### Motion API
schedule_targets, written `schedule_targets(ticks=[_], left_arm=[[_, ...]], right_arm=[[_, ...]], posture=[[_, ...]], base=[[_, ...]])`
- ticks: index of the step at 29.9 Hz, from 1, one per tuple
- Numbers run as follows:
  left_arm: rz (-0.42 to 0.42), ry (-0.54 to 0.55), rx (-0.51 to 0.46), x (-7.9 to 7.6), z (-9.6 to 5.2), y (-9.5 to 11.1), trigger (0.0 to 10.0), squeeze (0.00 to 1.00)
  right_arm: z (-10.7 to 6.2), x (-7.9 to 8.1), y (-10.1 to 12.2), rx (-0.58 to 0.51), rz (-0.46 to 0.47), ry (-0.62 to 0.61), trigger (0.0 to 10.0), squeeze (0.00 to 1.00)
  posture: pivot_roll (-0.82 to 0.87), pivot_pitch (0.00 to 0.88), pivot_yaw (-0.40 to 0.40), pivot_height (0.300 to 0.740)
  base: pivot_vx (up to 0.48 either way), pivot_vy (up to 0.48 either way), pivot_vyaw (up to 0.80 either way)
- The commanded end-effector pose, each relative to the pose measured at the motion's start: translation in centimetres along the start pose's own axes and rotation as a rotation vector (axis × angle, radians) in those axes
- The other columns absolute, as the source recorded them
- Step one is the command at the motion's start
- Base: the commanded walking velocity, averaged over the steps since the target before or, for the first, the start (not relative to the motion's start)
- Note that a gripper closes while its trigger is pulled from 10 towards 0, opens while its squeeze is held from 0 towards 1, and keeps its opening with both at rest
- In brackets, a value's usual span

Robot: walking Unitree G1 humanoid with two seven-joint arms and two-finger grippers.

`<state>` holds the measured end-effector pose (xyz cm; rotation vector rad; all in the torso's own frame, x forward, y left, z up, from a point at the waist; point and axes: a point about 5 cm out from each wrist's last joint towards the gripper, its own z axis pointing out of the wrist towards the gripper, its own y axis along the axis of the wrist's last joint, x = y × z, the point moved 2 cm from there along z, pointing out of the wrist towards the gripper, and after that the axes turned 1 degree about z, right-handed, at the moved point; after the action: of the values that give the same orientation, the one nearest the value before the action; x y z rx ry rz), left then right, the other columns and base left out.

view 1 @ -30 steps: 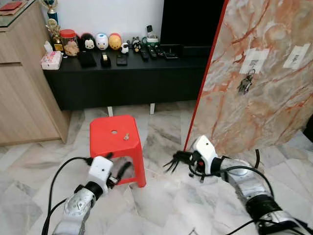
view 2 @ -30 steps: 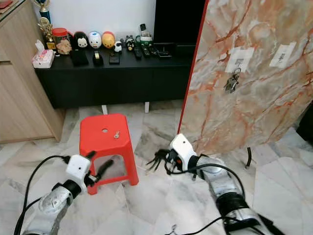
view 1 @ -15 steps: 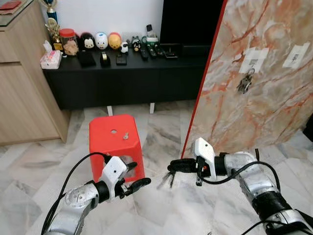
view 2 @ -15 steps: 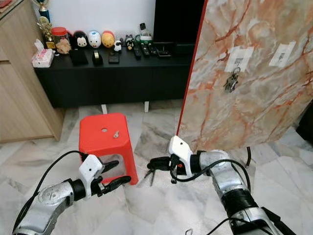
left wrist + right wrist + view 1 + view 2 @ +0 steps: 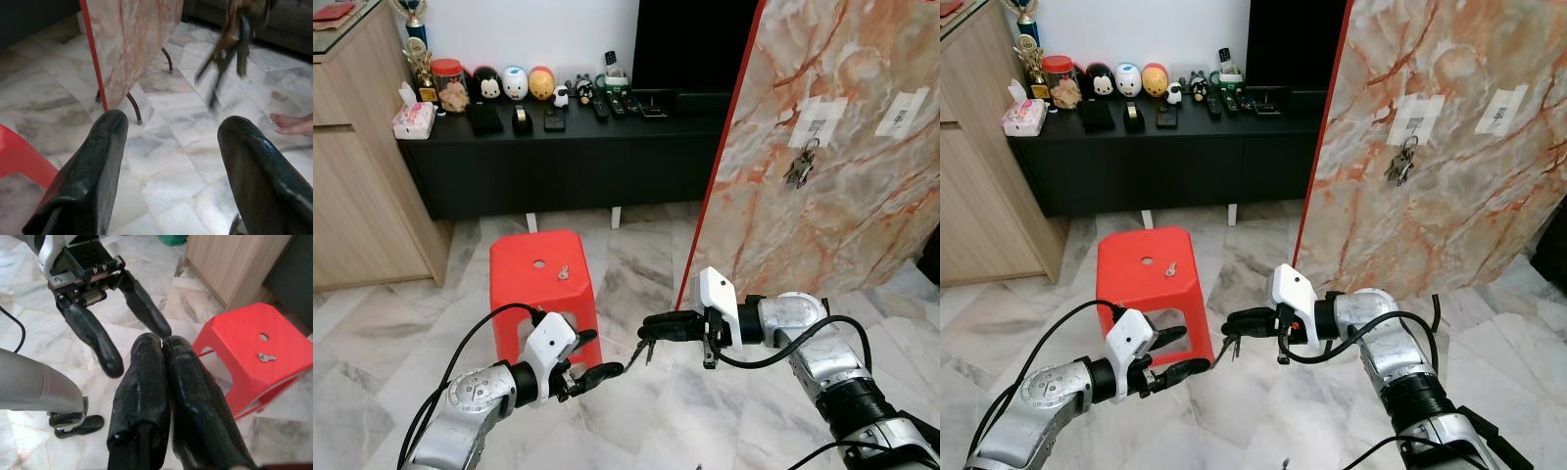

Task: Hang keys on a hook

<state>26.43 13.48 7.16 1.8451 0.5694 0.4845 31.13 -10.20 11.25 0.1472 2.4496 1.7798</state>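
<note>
Right tool [image 5: 1231,322] clamped on keys [image 5: 1225,348] (dangling) — raised since earlier | left tool [image 5: 1178,352] apart, nearer

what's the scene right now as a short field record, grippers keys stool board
right gripper: fingers shut on a dangling bunch of keys, held above the marble floor
left gripper: open, facing the right gripper, close under the held bunch
red plastic stool: one small silver key lies on its top
marble-patterned board: leaning upright, with a second key bunch already hanging below a white patch
other white patch: hook not discernible
</note>
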Motion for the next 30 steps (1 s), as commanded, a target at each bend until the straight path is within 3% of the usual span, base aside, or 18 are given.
schedule_targets(ticks=[1,11,19,30], left_arm=[[0.008,-0.027,0.003,-0.6,0.1,0.2,10.0,0.00],[0.003,-0.010,0.013,-0.7,0.2,0.3,10.0,0.00],[0.003,0.002,0.020,-0.7,0.2,0.3,10.0,0.00],[0.009,0.026,0.005,-0.6,0.4,0.7,10.0,0.00]], right_arm=[[0.2,-0.2,1.0,-0.011,-0.037,0.009,10.0,0.00],[0.6,0.0,2.1,-0.033,-0.066,0.012,10.0,0.00],[1.1,-0.9,3.7,-0.082,-0.087,-0.071,10.0,0.00],[1.5,-0.9,3.5,-0.079,-0.084,-0.102,10.0,0.00]], posture=[[0.07,0.000,-0.123,0.740],[0.08,0.000,-0.126,0.740],[0.07,0.000,-0.126,0.740],[0.07,0.000,-0.128,0.740]], base=[[0.000,0.000,0.00],[0.000,0.000,0.00],[0.000,0.000,0.00],[0.000,0.000,0.00]])
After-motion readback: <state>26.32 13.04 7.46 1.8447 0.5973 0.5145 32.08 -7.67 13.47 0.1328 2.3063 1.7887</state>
